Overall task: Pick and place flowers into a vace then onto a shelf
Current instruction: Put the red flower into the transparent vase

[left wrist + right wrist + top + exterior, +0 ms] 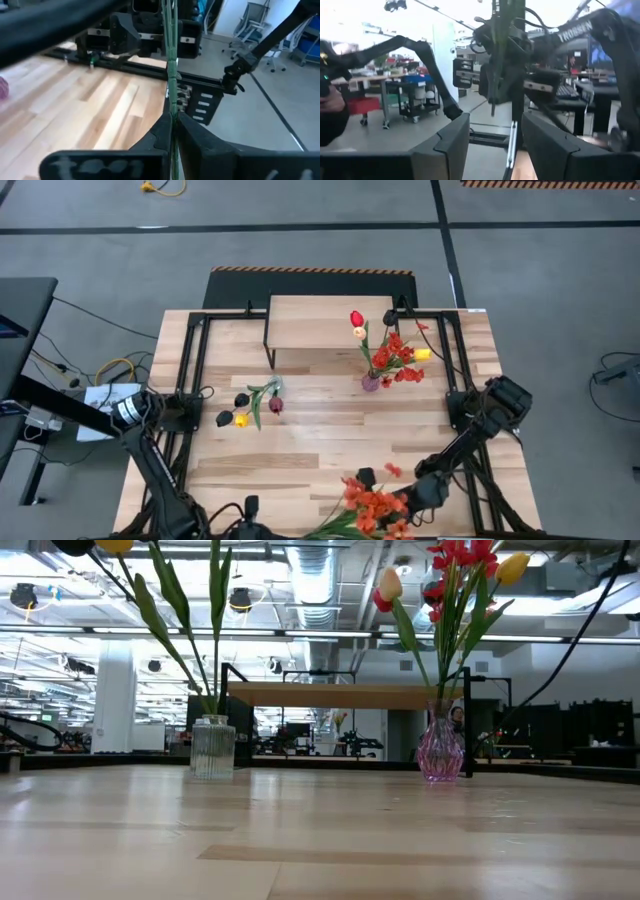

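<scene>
step: handover of a spray of red-orange flowers (pixel 375 508) at the bench's near edge, between the two arms
left gripper (pixel 172 127): fingers pinched tight on the thin green stems, which run straight up between the dark pads
right gripper (pixel 495 137): fingers spread wide, nothing between them; it sits just beside the blossoms at the near edge, right of centre
how to do it well: my read is the right should close low on the stems, clear of the left's pinch, before the left lets go; keep stems bunched so none slip out
pink vase (pixel 440 750): small, bulbous, ribbed glass; stands toward the far-right of the bench, already holding red, yellow and cream tulips
clear vase (pixel 212 746): fluted glass cylinder, left of centre, holding a few dark and yellow tulips
shelf (pixel 325 320): light wood plank on thin black legs, far edge, centre; nothing on it yet
bench (pixel 320 440): pale slatted wood, smooth
stems: thin, plastic-looking, likely springy
</scene>
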You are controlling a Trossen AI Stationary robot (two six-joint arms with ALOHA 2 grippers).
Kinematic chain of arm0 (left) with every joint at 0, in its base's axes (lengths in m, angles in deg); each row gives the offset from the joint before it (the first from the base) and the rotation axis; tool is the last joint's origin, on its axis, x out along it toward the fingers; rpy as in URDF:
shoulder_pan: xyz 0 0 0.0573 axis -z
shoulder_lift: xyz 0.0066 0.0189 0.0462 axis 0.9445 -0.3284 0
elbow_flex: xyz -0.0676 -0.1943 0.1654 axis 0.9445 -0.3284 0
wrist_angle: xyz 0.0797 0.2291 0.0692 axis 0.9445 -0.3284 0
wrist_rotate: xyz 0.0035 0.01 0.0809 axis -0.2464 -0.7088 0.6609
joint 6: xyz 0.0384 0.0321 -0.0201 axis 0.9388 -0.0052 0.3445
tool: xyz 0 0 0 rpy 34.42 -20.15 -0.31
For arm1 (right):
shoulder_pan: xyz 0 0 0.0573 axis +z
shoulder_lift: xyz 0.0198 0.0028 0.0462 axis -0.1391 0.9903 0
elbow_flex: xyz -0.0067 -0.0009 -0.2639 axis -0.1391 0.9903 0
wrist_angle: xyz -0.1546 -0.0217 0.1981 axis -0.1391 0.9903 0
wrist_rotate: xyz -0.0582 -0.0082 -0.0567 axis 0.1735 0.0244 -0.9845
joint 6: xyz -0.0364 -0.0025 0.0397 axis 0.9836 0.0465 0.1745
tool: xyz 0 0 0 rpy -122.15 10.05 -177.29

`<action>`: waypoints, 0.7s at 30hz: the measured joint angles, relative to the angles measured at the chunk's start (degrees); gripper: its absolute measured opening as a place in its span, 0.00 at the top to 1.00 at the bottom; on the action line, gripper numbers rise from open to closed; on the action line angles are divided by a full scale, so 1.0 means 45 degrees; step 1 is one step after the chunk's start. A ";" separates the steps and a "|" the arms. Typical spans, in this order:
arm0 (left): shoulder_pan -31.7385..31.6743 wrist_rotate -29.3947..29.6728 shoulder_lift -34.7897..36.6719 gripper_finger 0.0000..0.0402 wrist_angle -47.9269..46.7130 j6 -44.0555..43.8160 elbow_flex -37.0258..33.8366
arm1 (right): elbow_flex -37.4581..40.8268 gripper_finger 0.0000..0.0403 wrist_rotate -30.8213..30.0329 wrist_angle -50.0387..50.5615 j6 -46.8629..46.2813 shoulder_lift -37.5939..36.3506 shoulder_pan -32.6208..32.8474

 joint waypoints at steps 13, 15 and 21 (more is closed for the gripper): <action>-0.0081 -0.0054 0.0000 1.00 0.0753 0.1217 0.0000 | -0.1783 0.41 0.1378 0.1885 0.2226 0.0000 -0.0240; -0.0128 -0.0058 0.0000 0.99 0.0748 0.1217 0.0000 | -0.1962 0.40 0.1499 0.1998 0.2252 0.0000 -0.0394; -0.0354 -0.0454 0.0000 0.99 0.0733 0.1212 0.0000 | -0.2572 0.40 0.2709 0.2105 0.2209 0.0000 -0.1125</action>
